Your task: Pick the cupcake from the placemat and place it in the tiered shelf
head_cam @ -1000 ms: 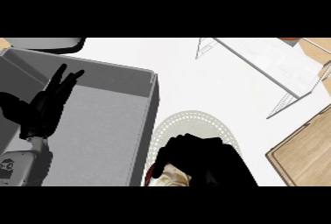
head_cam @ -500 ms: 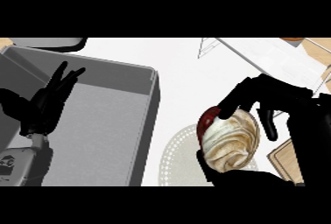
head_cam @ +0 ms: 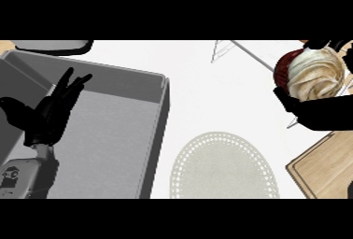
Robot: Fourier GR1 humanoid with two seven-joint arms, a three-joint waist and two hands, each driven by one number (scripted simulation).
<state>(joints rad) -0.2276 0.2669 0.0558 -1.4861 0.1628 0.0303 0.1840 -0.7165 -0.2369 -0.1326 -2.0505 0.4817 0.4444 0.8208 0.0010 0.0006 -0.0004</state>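
Observation:
The cupcake (head_cam: pixel 312 74), cream swirl over a dark red case, hangs in the air at the upper right. My right hand (head_cam: pixel 318 112) is curled round it from below and the side, close to the view's right edge. Thin wire legs of the tiered shelf (head_cam: pixel 241 50) show at the top, just left of the cupcake. The round pale placemat (head_cam: pixel 224 168) lies bare on the white counter at the lower middle. My left hand (head_cam: pixel 48 114) stands open with fingers up at the left, over the grey bin.
A deep grey open bin fills the left side, its wall next to the placemat. A wooden board (head_cam: pixel 324 170) lies at the lower right. A dark-rimmed object (head_cam: pixel 52 45) sits at the top left.
My right hand has carried the cupcake up off the placemat and toward the upper right, near the shelf. The placemat now lies uncovered. The left hand has not moved.

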